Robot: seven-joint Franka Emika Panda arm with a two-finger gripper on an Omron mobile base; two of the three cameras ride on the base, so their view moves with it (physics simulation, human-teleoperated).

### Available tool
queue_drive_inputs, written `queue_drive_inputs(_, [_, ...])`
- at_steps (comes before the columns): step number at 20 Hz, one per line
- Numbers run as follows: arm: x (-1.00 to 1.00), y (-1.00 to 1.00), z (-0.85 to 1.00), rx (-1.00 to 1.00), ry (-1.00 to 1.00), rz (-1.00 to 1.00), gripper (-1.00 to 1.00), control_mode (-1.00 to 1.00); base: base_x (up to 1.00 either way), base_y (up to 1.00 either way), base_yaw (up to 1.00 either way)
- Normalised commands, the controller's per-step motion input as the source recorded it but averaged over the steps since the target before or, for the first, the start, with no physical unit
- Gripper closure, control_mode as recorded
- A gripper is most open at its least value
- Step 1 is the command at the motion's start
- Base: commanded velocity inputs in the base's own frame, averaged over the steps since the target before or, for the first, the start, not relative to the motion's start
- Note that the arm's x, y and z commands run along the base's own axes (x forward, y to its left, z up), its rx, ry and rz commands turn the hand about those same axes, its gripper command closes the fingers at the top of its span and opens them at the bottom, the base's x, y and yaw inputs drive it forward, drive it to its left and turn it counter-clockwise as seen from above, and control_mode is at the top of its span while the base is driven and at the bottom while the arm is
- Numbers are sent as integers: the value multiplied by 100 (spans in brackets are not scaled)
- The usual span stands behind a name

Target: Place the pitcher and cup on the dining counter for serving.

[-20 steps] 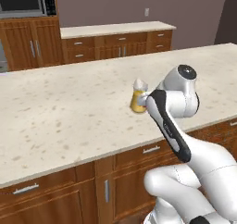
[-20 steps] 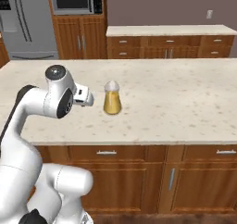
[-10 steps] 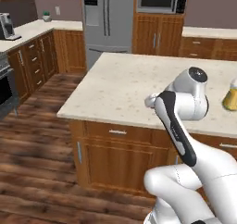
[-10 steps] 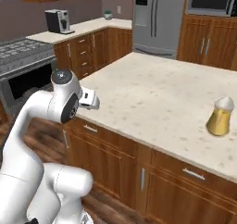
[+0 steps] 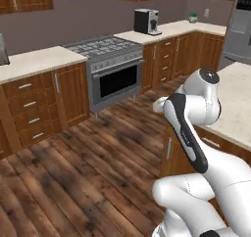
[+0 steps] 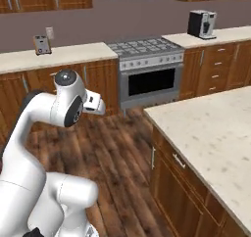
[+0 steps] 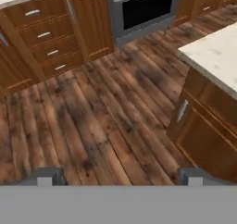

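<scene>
The dining counter [image 5: 234, 103] fills the right edge of the left base view, and its beige speckled top [image 6: 212, 129] spreads over brown cabinets at the right of the right base view. One corner of it [image 7: 216, 55] shows at the right in the hand view. My gripper [image 7: 119, 177] is open, its fingertips [image 7: 44, 177] wide apart with nothing between them, held over the wooden floor beside that corner. My arm is folded close to the base, with the hand [image 6: 93, 104] pointing down at the floor. The pitcher and the cup are out of view.
A steel stove with oven [image 5: 114, 74] [image 6: 146, 77] [image 7: 143, 6] stands against the far wall between wooden cabinets. A coffee machine [image 5: 146, 21] [image 6: 202, 24] and a toaster [image 6: 40, 44] sit on the wall counter. Open wood floor [image 7: 92, 121] lies between island and stove.
The base has turned left, so the whole scene has swung. The pitcher on the island top has slid out of both base views. The arm keeps its folded pose.
</scene>
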Motion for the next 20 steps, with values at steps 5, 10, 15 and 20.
queue_drive_inputs(5, [0,0,0,0,0,0,-100,100,40,21,82])
queue_drive_inputs(10, [0,0,0,0,0,0,-100,100,68,10,76])
queue_drive_inputs(15, [0,0,0,0,0,0,-100,100,96,-4,66])
queue_drive_inputs(20, [0,0,0,0,0,0,-100,100,100,-25,52])
